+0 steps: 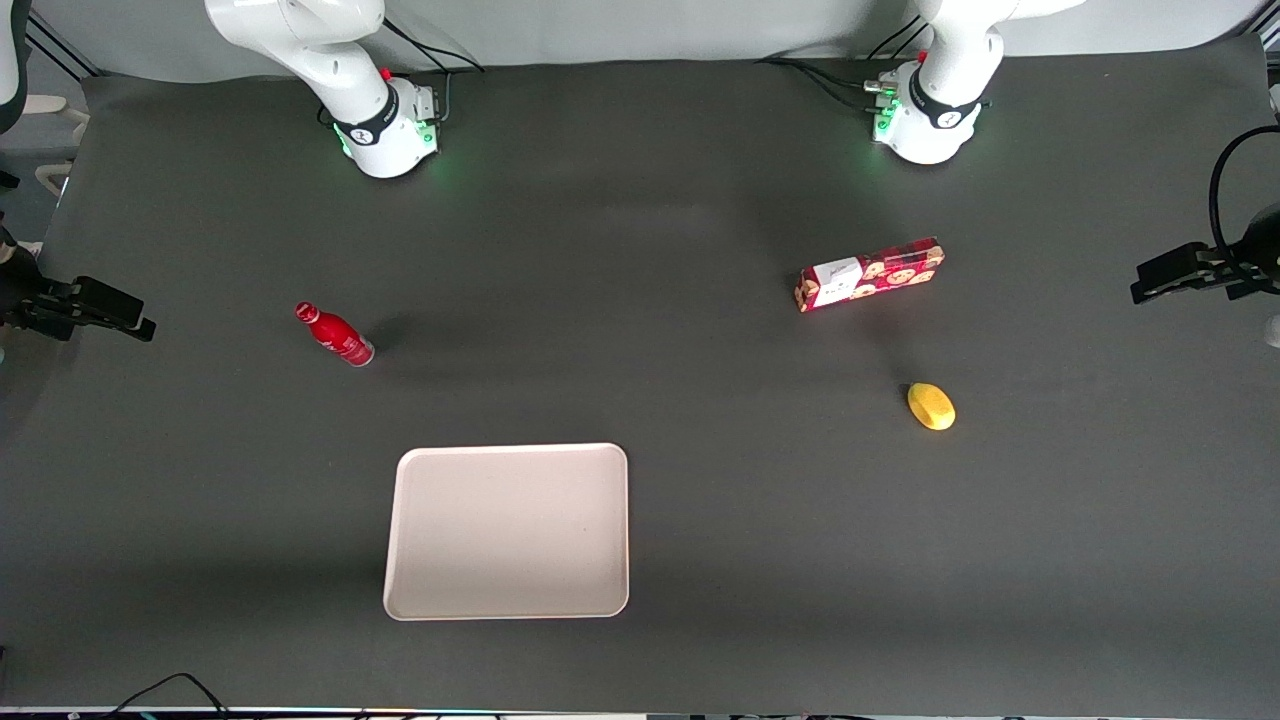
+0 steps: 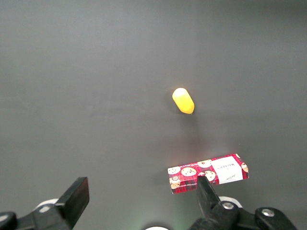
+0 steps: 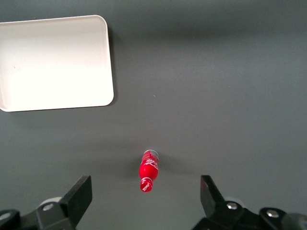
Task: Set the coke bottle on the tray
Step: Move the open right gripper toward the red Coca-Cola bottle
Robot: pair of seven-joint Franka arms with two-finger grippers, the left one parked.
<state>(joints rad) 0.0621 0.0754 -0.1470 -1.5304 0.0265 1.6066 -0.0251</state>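
Note:
The coke bottle (image 1: 335,335), small, red and red-capped, lies on the dark table toward the working arm's end. It is farther from the front camera than the tray (image 1: 508,530), a large cream-white rectangle with a low rim. In the right wrist view my gripper (image 3: 146,184) is open and empty, high above the bottle (image 3: 148,167), whose cap shows between the two fingers (image 3: 79,196). The tray (image 3: 53,62) shows there too, apart from the bottle. The gripper itself is at the left edge of the front view.
A red patterned box (image 1: 870,275) and a yellow lemon-like thing (image 1: 931,406) lie toward the parked arm's end; both show in the left wrist view, the box (image 2: 208,173) and the yellow thing (image 2: 183,100). The black grippers are at the table ends.

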